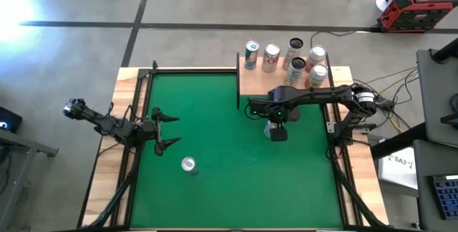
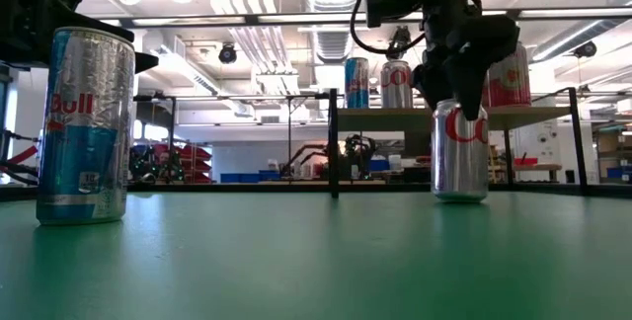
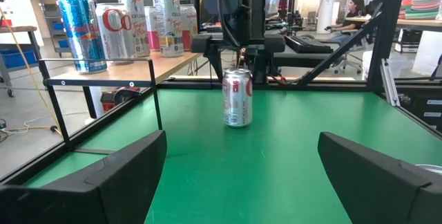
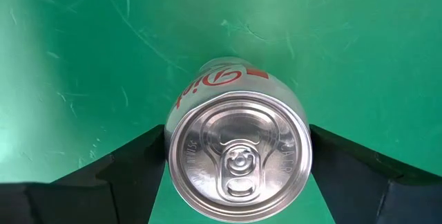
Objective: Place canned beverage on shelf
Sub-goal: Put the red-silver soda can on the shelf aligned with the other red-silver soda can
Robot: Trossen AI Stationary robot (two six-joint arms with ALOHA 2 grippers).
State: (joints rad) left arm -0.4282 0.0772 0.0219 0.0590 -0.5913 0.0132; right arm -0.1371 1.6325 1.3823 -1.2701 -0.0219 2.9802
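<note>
A silver Diet Coke can [image 4: 238, 156] stands upright on the green felt table [image 1: 215, 117], right of centre and just in front of the shelf [image 1: 261, 83]. The right gripper [image 4: 238, 158] comes straight down over it, with one dark finger on each side of the can's top rim. In the right wrist view the fingers [image 4: 117, 169] sit right against the can's sides, but whether they press it or merely bracket it cannot be told. In the low view the can's base rests on the felt.

The shelf, a pale-wood board on thin black posts, sits at the table's far right corner. Six cans stand along its far and right parts: a blue Red Bull can [image 1: 251, 54] farthest left, then a pale can [image 1: 270, 57], and four more [image 1: 306, 64] clustered to the right.

A second Red Bull can [image 1: 188, 165] stands upright on the felt well apart from the first can, near the left side and toward the near edge.

The left gripper [image 1: 169, 131] waits at the table's left edge, just far of that Red Bull can, its fingers spread wide with nothing between them and pointing across the table toward the right arm.
</note>
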